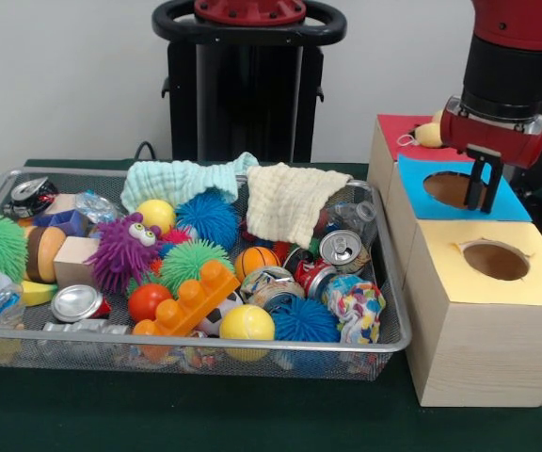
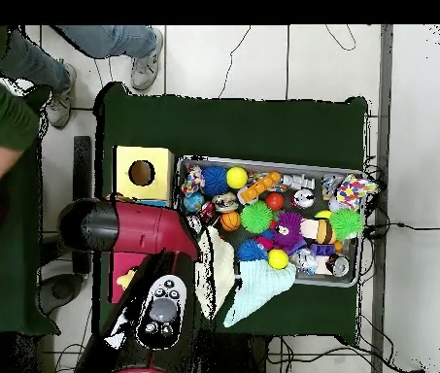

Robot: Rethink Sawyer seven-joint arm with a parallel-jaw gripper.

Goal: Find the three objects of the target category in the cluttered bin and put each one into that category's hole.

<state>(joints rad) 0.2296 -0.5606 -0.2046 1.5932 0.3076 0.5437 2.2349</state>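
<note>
Hovering over the round hole in the blue-topped wooden box [image 1: 459, 191], the red-and-black gripper [image 1: 484, 193] holds nothing, fingers narrow. At nine o'clock, the wire-mesh bin [image 1: 392, 331] brims with mixed toys [image 1: 340, 249].

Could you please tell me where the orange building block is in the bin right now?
In the front view, the orange building block lies near the bin's front edge, between the red ball and a yellow ball.

Even, bright indoor light, perhaps from overhead; soft shadows under the mesh bin [image 1: 395, 341]; mild blur, glare on cans [image 1: 340, 248].
</note>
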